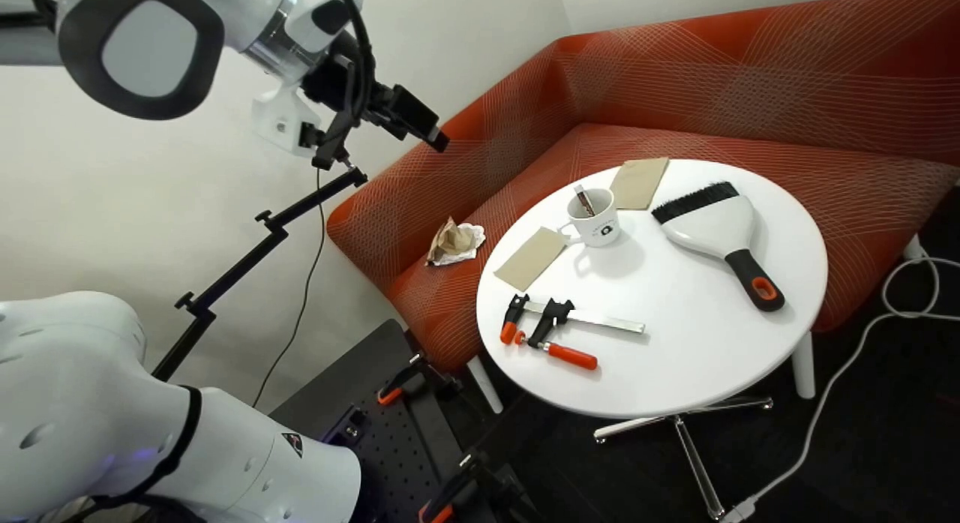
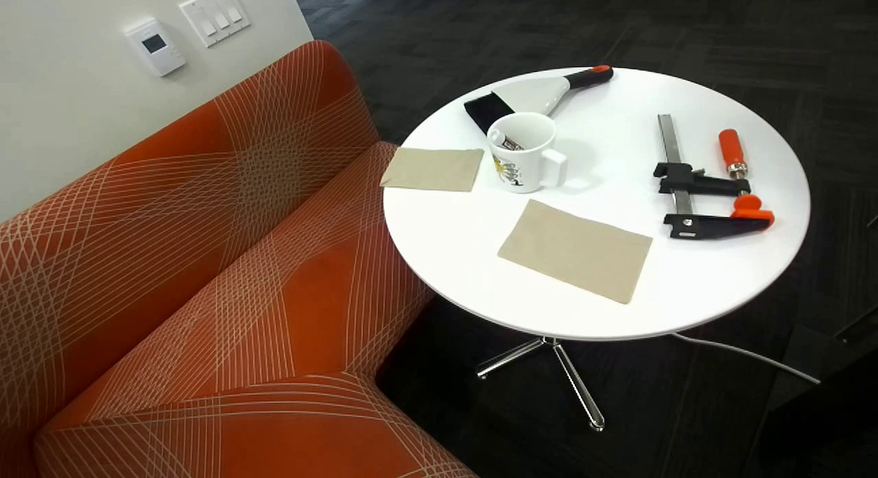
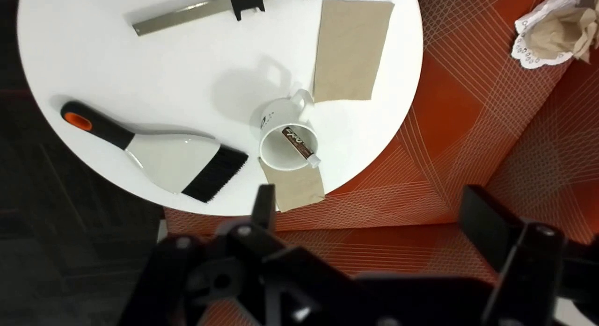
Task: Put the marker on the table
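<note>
Wide-spread fingers (image 3: 486, 223), well apart from the marker (image 3: 298, 142) in the mug (image 3: 277, 118).
In the wrist view the mug stands on the worktop (image 3: 173, 78) beyond the fingers, the marker tilted inside with its pale end at the rim; in an exterior view the fingers (image 1: 431, 133) hang higher than the worktop, off to its side. From the wrist, a hand brush (image 3: 173, 157) lies left of the fingers, one brown napkin (image 3: 299, 189) shows closest to them, and a bar clamp (image 3: 213, 8) lies farther out than the mug.
</note>
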Available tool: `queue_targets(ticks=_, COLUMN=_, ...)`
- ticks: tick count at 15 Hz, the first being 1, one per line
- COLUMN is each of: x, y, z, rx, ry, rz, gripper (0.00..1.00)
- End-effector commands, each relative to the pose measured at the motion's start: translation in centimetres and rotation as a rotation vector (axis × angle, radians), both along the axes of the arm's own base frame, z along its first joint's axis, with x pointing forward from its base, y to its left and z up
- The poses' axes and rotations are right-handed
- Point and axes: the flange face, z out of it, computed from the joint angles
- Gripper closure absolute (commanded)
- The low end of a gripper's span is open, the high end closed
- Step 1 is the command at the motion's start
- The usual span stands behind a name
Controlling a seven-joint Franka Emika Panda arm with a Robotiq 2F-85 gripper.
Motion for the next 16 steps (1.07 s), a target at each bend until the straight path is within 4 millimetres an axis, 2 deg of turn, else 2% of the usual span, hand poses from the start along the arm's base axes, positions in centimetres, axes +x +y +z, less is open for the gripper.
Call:
queue_targets(ticks=1, x=3.3, y=2.0, z=-1.9, rx=-0.058, ry=-0.065, rz=0.138, gripper=0.00)
queue_targets(ticks=5, x=6.7, y=3.3, z=-4.3, rx=-0.121, ry=-0.146, rz=0.275, gripper=0.00)
queue_targets(ticks=8, x=9.2, y=3.7, z=-5.8, rx=-0.150, ry=-0.137, rz=0.322, gripper=0.00)
queue_targets(ticks=9, x=6.9, y=3.3, z=-5.1, rx=-0.134, ry=-0.129, rz=0.295, gripper=0.00)
queue_targets(ticks=11, x=7.6, y=3.4, z=-5.9, rx=-0.141, ry=-0.112, rz=0.298, gripper=0.00)
queue_targets(ticks=16, x=7.4, y=3.4, z=-5.5, rx=-0.139, ry=-0.121, rz=0.298, gripper=0.00)
